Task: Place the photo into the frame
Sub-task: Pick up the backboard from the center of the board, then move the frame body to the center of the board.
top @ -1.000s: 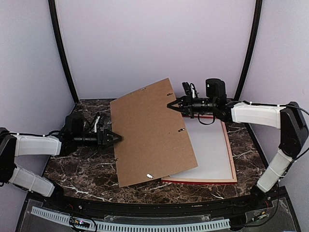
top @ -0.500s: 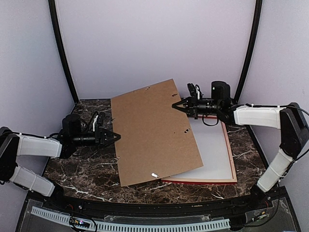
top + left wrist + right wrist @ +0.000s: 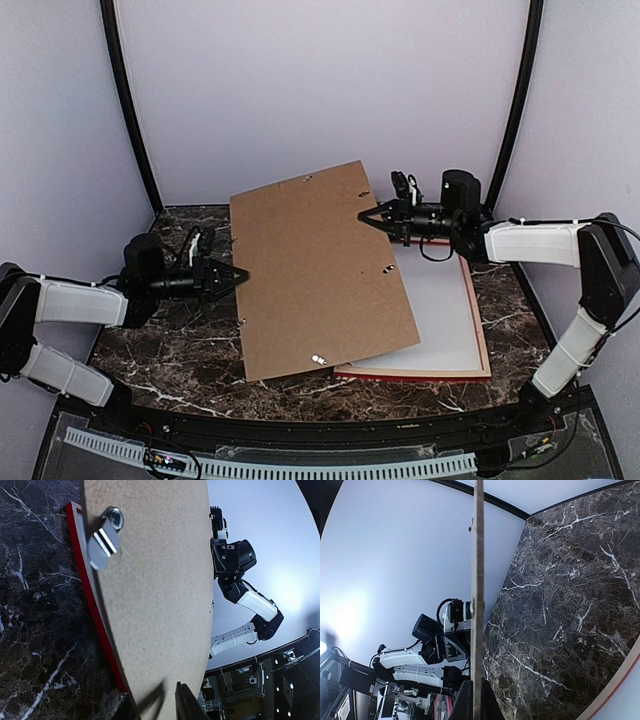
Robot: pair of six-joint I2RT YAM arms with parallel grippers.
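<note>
The red frame [image 3: 420,376] lies flat on the table at the right. A plain white sheet [image 3: 445,310] fills it; I cannot tell whether this is the photo face down. A brown backing board [image 3: 320,270] slants over the frame's left part, far edge raised. My right gripper [image 3: 365,217] is shut on the board's right edge, which shows edge-on [image 3: 478,580] between its jaws [image 3: 478,682]. My left gripper [image 3: 243,273] has closed in on the board's left edge. One finger [image 3: 187,707] lies over the board [image 3: 160,580], the other under it. The frame's red rim [image 3: 87,585] shows beneath.
The dark marble table [image 3: 170,340] lies bare left of the board. Metal turn clips [image 3: 105,542] stick up from the board's face. Pale walls and two black posts [image 3: 130,110] close off the back. A white cable tray [image 3: 280,465] runs along the near edge.
The left gripper's jaws have narrowed from wide open onto the board's left edge. The right gripper has carried the board's right edge a little to the right.
</note>
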